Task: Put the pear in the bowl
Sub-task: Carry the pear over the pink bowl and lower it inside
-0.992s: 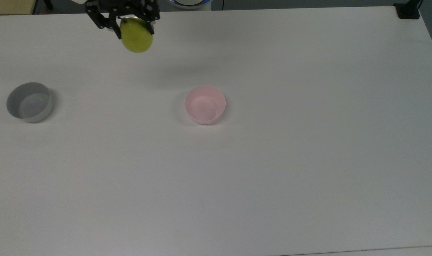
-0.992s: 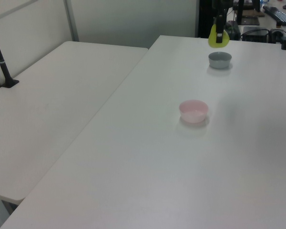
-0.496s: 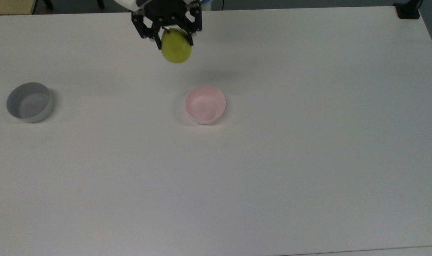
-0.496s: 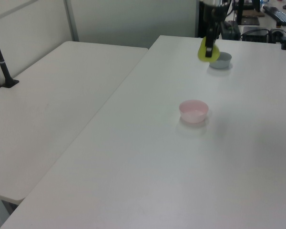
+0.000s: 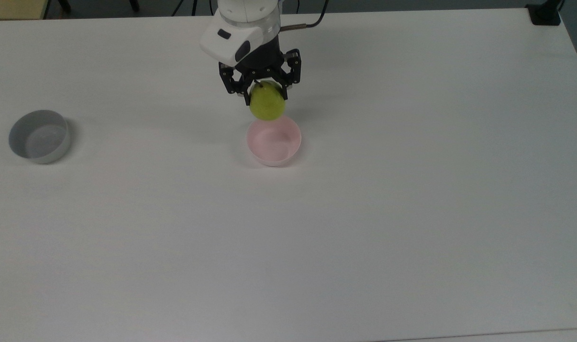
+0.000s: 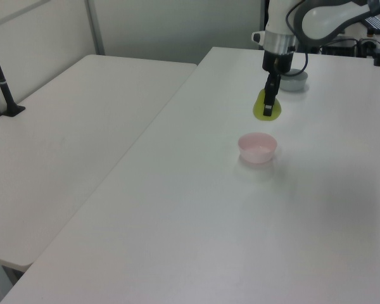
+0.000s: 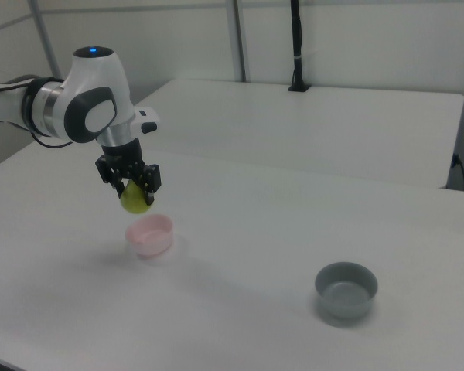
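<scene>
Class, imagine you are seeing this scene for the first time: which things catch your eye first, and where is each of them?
First comes the yellow-green pear, held in the air by the black gripper at the end of the white robot arm, near the far edge of the pale pink bowl. That bowl sits mid-table, while a grey bowl stands alone towards the top view's left on the white table.
</scene>
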### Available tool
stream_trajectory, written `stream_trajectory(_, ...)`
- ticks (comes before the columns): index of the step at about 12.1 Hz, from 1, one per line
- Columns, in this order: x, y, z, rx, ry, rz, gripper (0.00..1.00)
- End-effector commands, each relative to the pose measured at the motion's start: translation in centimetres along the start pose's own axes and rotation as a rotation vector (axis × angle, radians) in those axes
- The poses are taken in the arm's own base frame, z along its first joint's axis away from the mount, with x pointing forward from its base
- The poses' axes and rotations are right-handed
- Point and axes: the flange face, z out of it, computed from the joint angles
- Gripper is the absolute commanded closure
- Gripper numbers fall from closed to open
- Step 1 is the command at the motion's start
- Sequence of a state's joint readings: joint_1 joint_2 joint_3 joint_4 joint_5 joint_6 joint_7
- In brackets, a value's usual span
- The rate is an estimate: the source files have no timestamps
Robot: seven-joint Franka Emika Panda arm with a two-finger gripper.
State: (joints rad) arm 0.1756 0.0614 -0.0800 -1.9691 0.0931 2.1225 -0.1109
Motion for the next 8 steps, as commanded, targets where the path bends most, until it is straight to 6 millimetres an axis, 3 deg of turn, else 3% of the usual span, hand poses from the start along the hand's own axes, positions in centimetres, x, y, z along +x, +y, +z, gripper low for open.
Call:
stream_trajectory(1,1.0,-1.4,2.9,-0.022,0.026,-0.011,0.88)
stream_trajectory(4,1.7,-2.2,6.6,-0.038,0.014,-0.001,0.87)
stream_trajectory(8,1.9,-2.1,8.6,-0.056,0.003,-0.015,0.87)
